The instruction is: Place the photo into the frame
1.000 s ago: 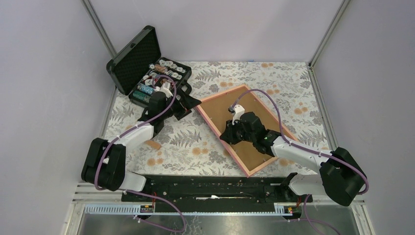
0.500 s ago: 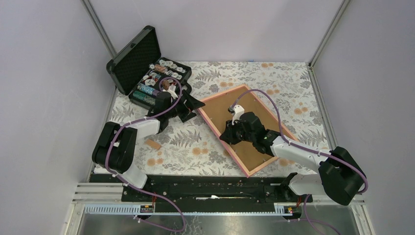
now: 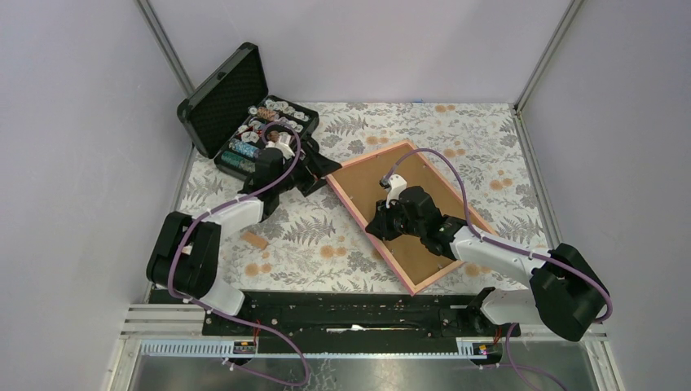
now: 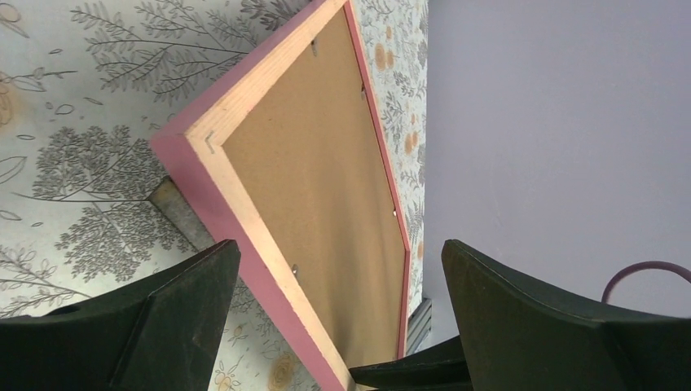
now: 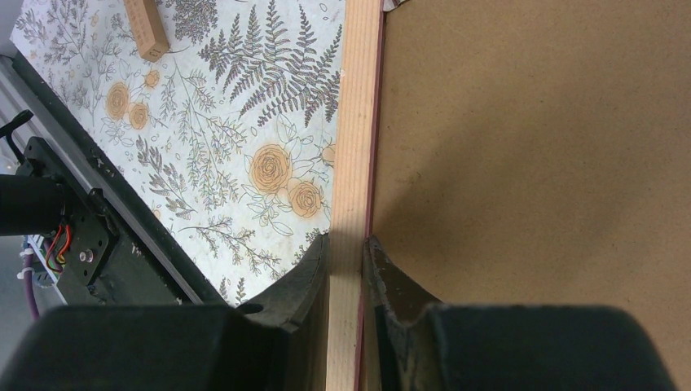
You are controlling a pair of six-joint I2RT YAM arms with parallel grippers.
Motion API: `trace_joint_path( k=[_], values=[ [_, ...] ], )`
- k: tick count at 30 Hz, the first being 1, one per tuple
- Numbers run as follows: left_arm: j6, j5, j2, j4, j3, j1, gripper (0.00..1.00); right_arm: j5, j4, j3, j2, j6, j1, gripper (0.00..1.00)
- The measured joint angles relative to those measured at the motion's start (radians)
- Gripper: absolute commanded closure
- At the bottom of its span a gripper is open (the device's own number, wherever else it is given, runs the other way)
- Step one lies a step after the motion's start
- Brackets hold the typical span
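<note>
The frame (image 3: 367, 160) lies back-up on the table, right of centre, its brown backing board (image 3: 371, 183) filling the pinkish wooden border. My right gripper (image 3: 383, 221) is shut on the frame's left long rail. In the right wrist view the two fingers pinch that pale wood rail (image 5: 346, 204) from either side, with the gripper (image 5: 346, 261) low in the picture. My left gripper (image 3: 319, 173) stands open at the frame's far-left corner. In the left wrist view the frame (image 4: 213, 204) runs between the wide-apart jaws of that gripper (image 4: 338, 326), which touch nothing. The photo is hidden.
An open black foam-lined case (image 3: 224, 102) with several small items stands at the back left, just beyond the left gripper. A small wooden block (image 3: 255, 241) lies on the floral cloth left of the frame. Lilac walls close in both sides.
The left arm has swung its open gripper a little farther away. The right gripper has kept its hold and has not moved.
</note>
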Motion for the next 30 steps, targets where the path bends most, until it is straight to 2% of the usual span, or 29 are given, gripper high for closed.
trace_joint_path(
  k=[18, 30],
  values=[
    [-0.025, 0.016, 0.087, 0.054, 0.005, -0.01, 0.01, -0.007, 0.0, 0.0, 0.0, 0.002, -0.003, 1.0],
    [-0.067, 0.023, 0.205, 0.188, 0.007, -0.031, 0.01, -0.006, -0.024, 0.0, 0.006, 0.002, -0.015, 1.0]
  ],
)
